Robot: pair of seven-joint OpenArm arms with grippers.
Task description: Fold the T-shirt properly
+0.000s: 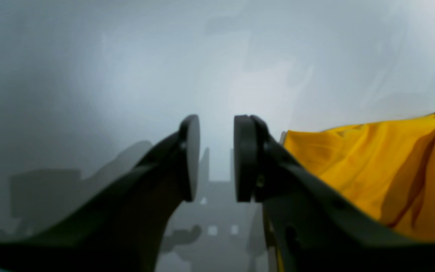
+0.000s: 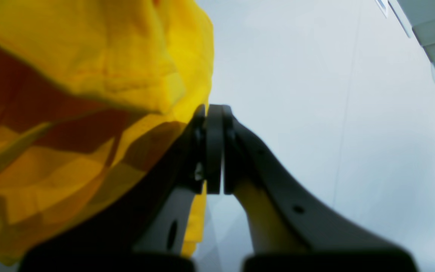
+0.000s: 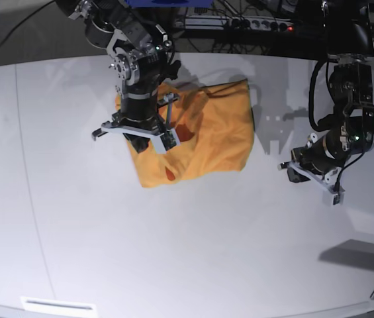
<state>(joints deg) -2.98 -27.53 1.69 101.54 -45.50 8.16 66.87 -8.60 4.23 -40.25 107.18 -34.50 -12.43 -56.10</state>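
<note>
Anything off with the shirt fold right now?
Yes. The orange-yellow cloth T-shirt lies as a lopsided, wrinkled bundle on the white table, edges uneven. The right tool is shut beside it, and whether it pinches fabric is unclear. The left tool is apart, holding nothing.

The soft orange-yellow cloth T-shirt (image 1: 383,170) runs off the picture's right edge beside the black left gripper (image 1: 216,158). Left of the black right gripper (image 2: 213,151) its folds blur; whether cloth sits between those jaws cannot be told.
</note>
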